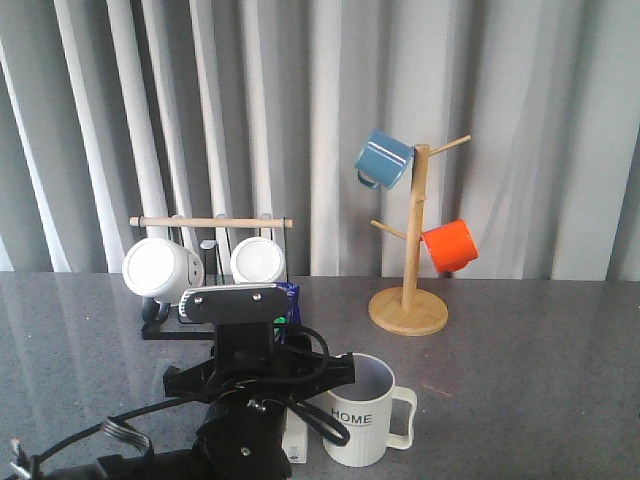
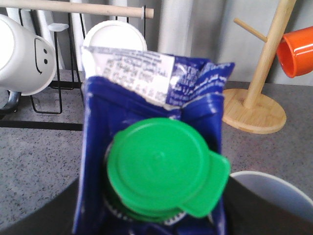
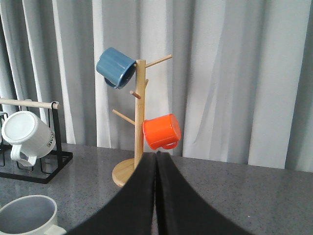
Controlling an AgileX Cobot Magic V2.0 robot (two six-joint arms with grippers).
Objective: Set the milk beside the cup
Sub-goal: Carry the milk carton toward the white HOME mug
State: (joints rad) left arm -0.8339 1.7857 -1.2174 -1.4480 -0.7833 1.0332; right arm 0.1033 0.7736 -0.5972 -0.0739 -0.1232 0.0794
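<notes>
- While the front view lets me see only a blue corner and a white edge of the tall milk carton (image 1: 290, 300) behind my left arm, the left wrist view fills with its dark blue gabled top (image 2: 151, 98) and round green cap (image 2: 164, 166).
- From the front I see the left gripper (image 1: 262, 385) around the carton; its dark fingers (image 2: 44, 218) flank the carton closely on both sides in the wrist view, so I read it as clamped on the milk.
- The carton stands just left of the cream-white ribbed "HOME" mug (image 1: 362, 412), very close; I cannot tell whether they touch.
- Only the mug's grey-white rim (image 2: 274, 191) shows in the left wrist view.
- My right gripper (image 3: 156, 196) appears only in its own view, fingers pressed together, holding nothing.
- That view also shows the wooden mug tree (image 3: 139, 117) with the blue mug (image 3: 115, 67) and orange mug (image 3: 161, 131).
- The black wire rack (image 1: 215, 290) holds plain white mugs (image 1: 160, 270).
</notes>
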